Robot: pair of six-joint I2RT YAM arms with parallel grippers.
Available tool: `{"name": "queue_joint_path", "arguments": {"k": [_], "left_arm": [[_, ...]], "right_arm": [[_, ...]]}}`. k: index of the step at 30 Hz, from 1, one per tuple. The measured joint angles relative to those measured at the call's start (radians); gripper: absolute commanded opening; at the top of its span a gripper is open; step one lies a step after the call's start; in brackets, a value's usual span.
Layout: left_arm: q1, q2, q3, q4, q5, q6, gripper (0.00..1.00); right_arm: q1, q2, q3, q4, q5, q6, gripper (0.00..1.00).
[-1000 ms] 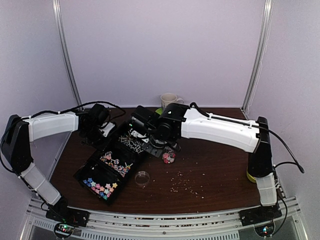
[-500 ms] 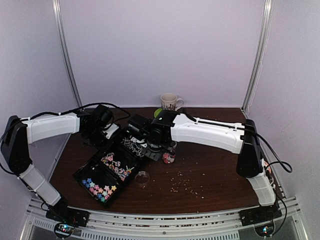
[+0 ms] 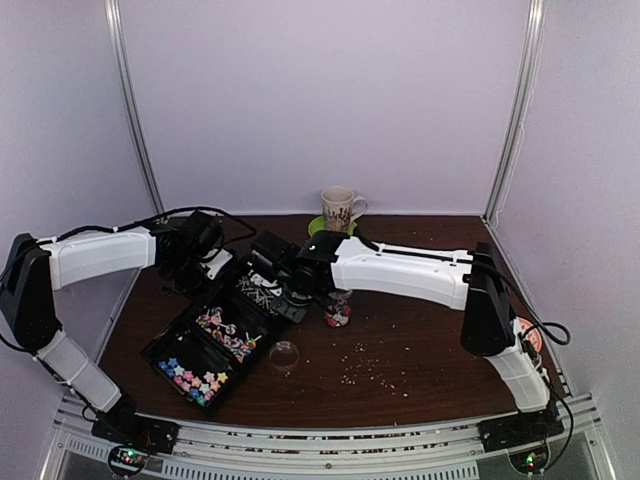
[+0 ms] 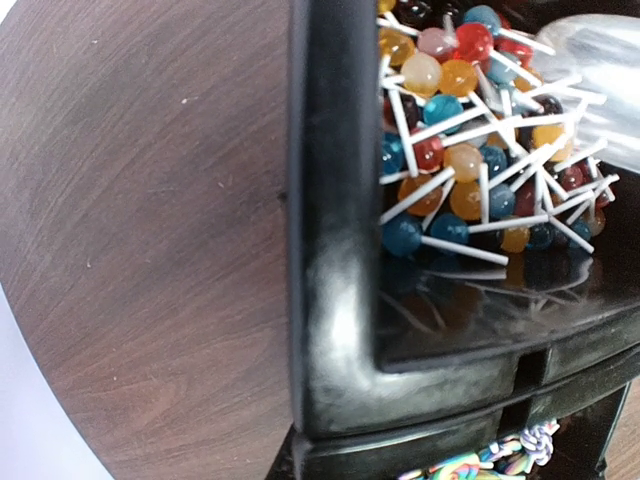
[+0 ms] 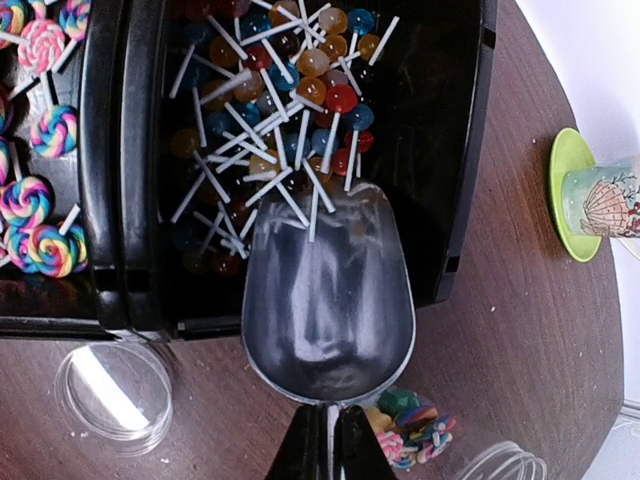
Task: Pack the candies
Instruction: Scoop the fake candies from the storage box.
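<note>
Right jaws clenched on the thin handle of a metal scoop [image 5: 330, 300]; the scoop's mouth lies over the far compartment of a black tray [image 5: 445, 180], its lip among the white sticks of the ball candies [image 5: 290, 110] heaped there; swirl pops [image 5: 35, 210] fill the middle compartment, pastel stars [image 3: 195, 378] the near one; left jaws grasping the tray's long left side wall; a few mixed sweets [image 5: 410, 425] sit just beside the scoop handle; clear round lid [image 3: 284, 353] on the worktop [image 3: 430, 340] near the tray; pale crumbs [image 3: 370, 365] to its right; mug [image 3: 340, 205] at the back.
</note>
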Motion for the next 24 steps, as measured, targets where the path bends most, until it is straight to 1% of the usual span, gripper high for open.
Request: {"name": "queue_joint_path", "arguments": {"k": [3, 12, 16, 24], "left_arm": [[0.002, 0.0, -0.001, -0.003, -0.012, -0.004, 0.0], [0.009, 0.0, -0.002, -0.003, -0.021, -0.016, 0.0], [0.01, 0.0, -0.002, -0.004, -0.023, -0.02, 0.0], [0.037, 0.0, -0.002, 0.0, 0.023, -0.021, 0.0]], "right_arm": [[0.0, -0.003, -0.04, 0.082, -0.001, 0.002, 0.0], [0.0, -0.073, -0.302, 0.478, 0.003, 0.058, 0.0], [0.0, -0.098, -0.406, 0.627, -0.006, 0.082, 0.0], [-0.005, -0.186, -0.646, 0.885, -0.054, 0.094, 0.0]]}}
